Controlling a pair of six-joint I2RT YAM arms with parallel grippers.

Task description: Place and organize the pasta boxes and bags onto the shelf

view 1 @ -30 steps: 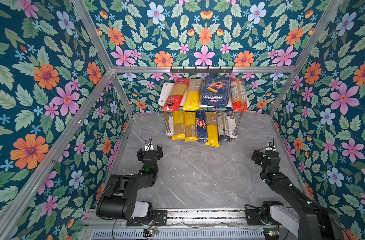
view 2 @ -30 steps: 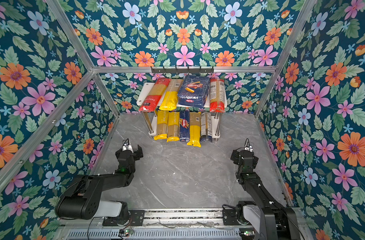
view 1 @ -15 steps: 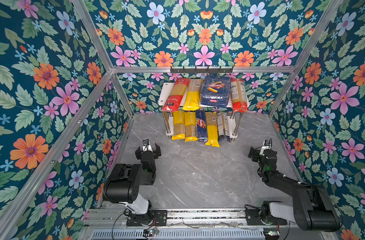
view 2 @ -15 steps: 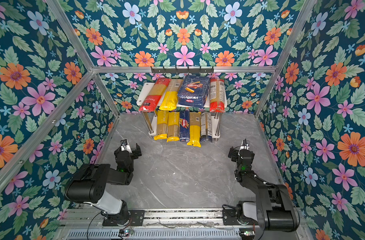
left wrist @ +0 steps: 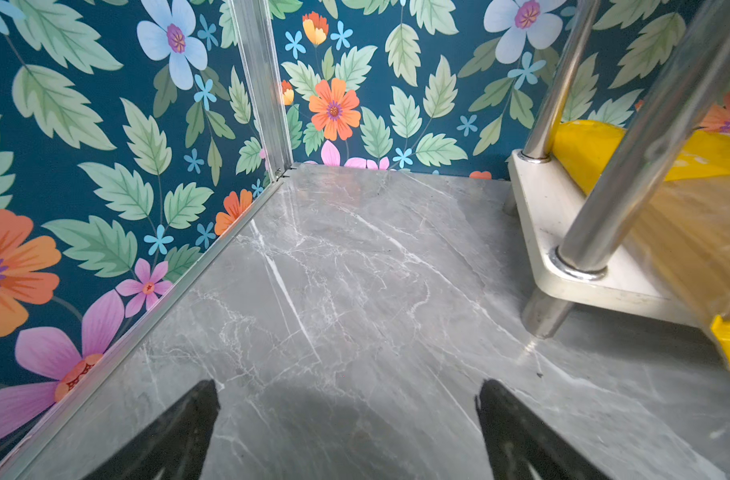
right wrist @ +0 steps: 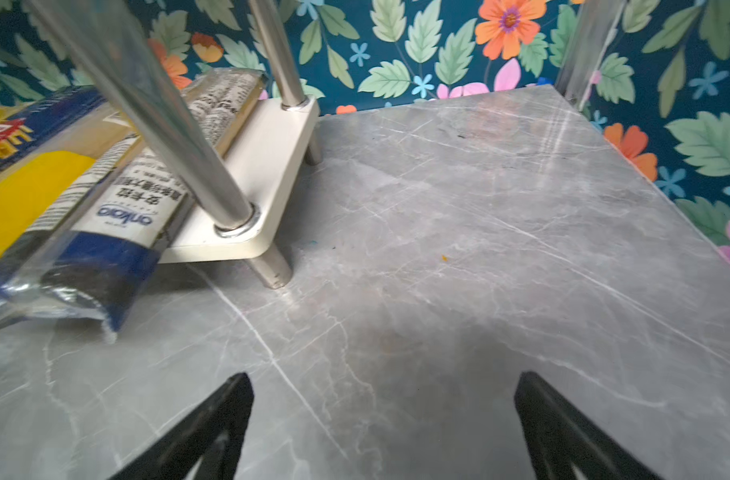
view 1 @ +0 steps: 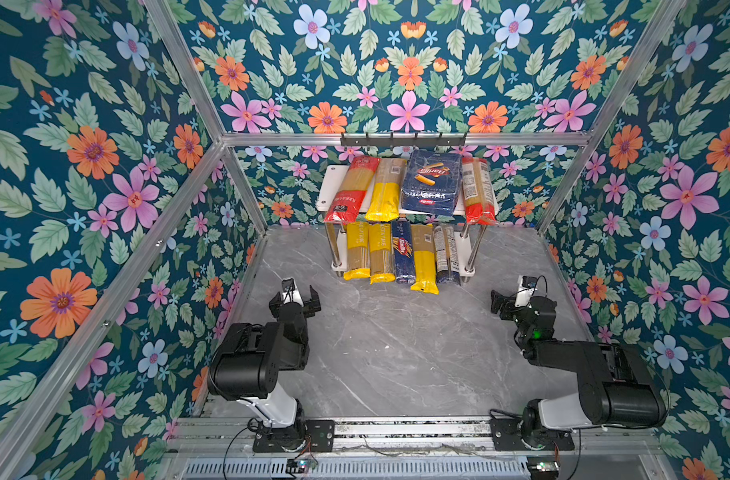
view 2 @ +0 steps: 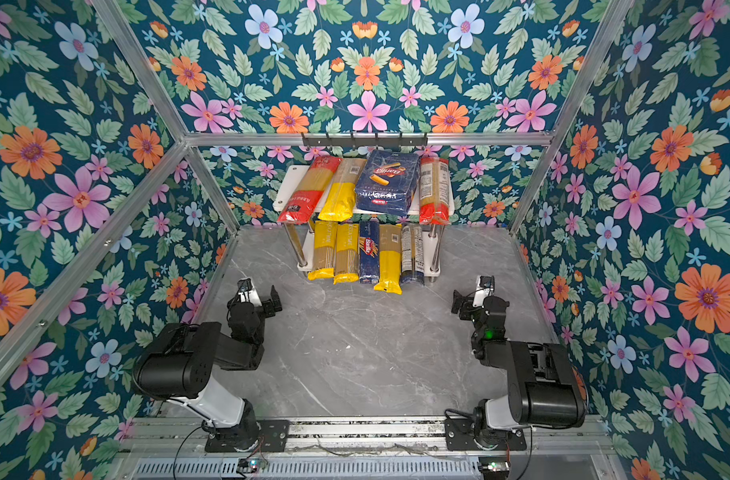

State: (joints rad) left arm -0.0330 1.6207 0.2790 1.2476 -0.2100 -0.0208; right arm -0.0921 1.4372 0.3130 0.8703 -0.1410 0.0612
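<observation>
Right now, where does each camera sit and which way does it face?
Both top views: high at the front, looking down at the shelf; left gripper and right gripper show.
Left wrist: low, facing the shelf's left posts; its open fingertips show.
Right wrist: low, facing the shelf's right posts; its open fingertips show.
Shared: shelf, table.

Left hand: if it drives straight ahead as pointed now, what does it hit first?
Probably the floral back wall. The open left hand points over bare table toward the corner beside the shelf; the shelf's near post looks off that line, though depth is hard to judge.
</observation>
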